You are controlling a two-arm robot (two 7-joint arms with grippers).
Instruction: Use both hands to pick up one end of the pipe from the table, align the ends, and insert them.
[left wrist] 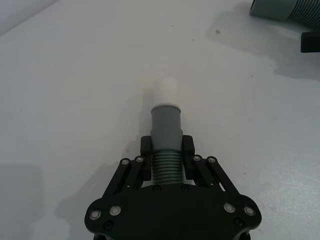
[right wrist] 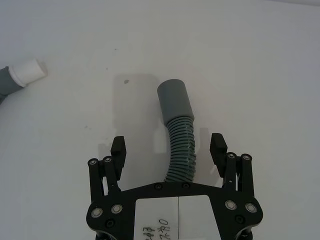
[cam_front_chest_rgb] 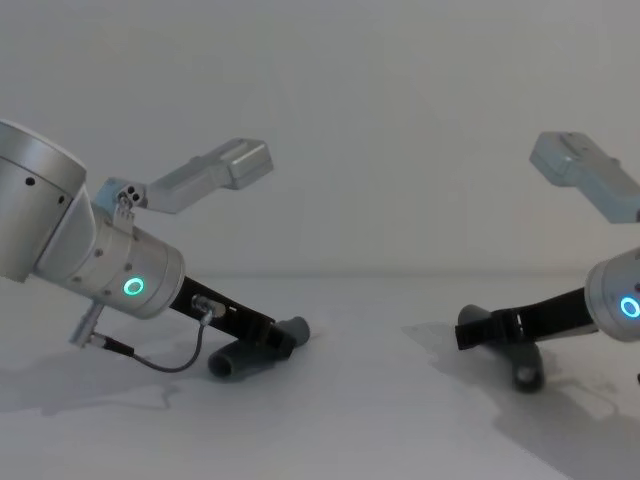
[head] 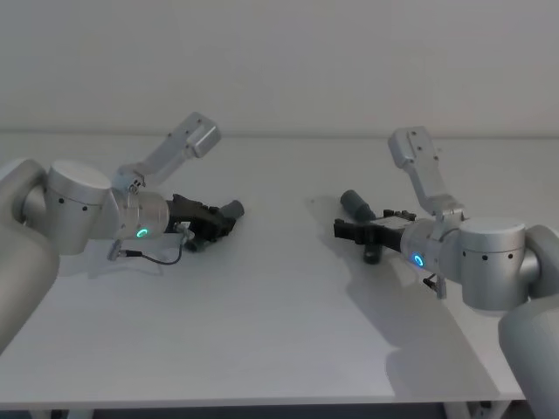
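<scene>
Now the left gripper (left wrist: pixel 166 150) is clamped on the ribbed, corrugated section of the left pipe piece (left wrist: pixel 165 125), a grey flexible tube whose smooth cylindrical collar ends in a white tip pointing away from the jaws. It sits on the robot's left side of the matte white-grey worktop (head: pixel 262 332); whether the piece clears the surface cannot be told. Well apart on the robot's right, the right gripper (right wrist: pixel 168 146) is spread wide, its jaws flanking the right pipe piece (right wrist: pixel 176 115) without touching it. That piece lies flat on the worktop (corrugated body gently bent, topped by a smooth dark-grey cuff).
</scene>
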